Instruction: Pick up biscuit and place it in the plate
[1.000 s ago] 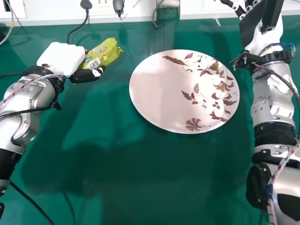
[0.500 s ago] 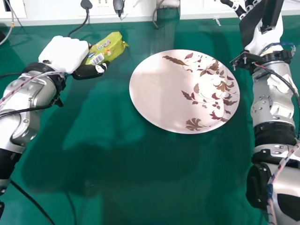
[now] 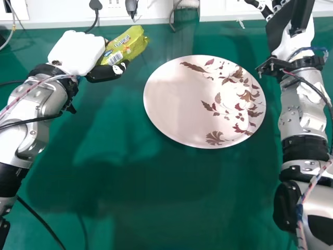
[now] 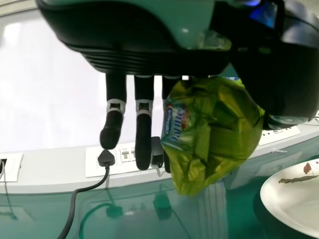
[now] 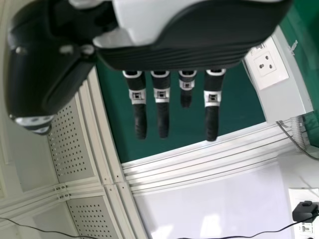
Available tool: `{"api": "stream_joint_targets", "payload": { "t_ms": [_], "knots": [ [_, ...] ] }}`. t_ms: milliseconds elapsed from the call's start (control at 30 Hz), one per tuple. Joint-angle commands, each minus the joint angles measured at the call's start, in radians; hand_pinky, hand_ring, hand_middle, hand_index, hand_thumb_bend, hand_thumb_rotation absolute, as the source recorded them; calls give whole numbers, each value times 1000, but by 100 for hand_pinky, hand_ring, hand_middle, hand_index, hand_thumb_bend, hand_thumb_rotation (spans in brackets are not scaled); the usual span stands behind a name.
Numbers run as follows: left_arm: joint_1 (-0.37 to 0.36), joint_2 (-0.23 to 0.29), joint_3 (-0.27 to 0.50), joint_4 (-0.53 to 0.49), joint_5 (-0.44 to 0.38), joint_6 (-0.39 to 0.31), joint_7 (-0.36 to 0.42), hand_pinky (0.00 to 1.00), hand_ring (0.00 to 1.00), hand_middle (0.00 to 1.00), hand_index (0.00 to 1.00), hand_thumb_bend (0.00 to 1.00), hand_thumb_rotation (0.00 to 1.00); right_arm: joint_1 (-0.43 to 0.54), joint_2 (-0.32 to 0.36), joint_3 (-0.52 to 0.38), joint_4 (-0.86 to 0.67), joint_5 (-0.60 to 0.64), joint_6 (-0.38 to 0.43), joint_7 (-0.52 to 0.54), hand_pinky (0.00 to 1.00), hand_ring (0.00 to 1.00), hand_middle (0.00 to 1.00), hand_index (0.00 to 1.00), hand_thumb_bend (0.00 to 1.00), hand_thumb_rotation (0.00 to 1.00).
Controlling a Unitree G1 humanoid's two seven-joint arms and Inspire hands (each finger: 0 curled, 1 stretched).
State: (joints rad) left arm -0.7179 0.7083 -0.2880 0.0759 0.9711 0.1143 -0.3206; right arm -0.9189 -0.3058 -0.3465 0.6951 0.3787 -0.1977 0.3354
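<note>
Head view: biscuit packet (image 3: 130, 42) at upper left of frame, gripped between thumb and fingers of the left hand (image 3: 76, 52); apparently above the green table (image 3: 156, 203), height hard to judge. Plate (image 3: 174, 101), upper centre, lies apart from it. Right hand (image 3: 292, 41), upper right: open, fingers (image 5: 212, 119) straight.

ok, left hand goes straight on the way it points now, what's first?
Probably the white socket strip behind the table, with the biscuit packet in the left hand touching first. The plate sits right of that line. Height unclear; might pass above the strip.
</note>
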Motion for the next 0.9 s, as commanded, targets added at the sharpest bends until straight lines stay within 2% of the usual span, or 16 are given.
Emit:
{"api": "stream_joint_targets", "payload": {
  "t_ms": [0, 267, 867],
  "knots": [
    [-16, -11, 12, -16, 7, -1, 25, 19, 39, 46, 51, 51, 0, -5, -1, -3, 6, 0, -11, 5, 58, 76, 77, 75, 89, 49],
    [-34, -33, 3, 2, 10, -23, 69, 19, 40, 47, 51, 51, 0, -4, -1, -2, 8, -7, -18, 0, 56, 74, 75, 74, 92, 55],
    [-69, -79, -3, 21, 12, -49, 105, 19, 40, 47, 51, 51, 0, -7, 1, -5, 14, 1, -21, 7, 53, 71, 73, 71, 91, 48]
  ]
}}
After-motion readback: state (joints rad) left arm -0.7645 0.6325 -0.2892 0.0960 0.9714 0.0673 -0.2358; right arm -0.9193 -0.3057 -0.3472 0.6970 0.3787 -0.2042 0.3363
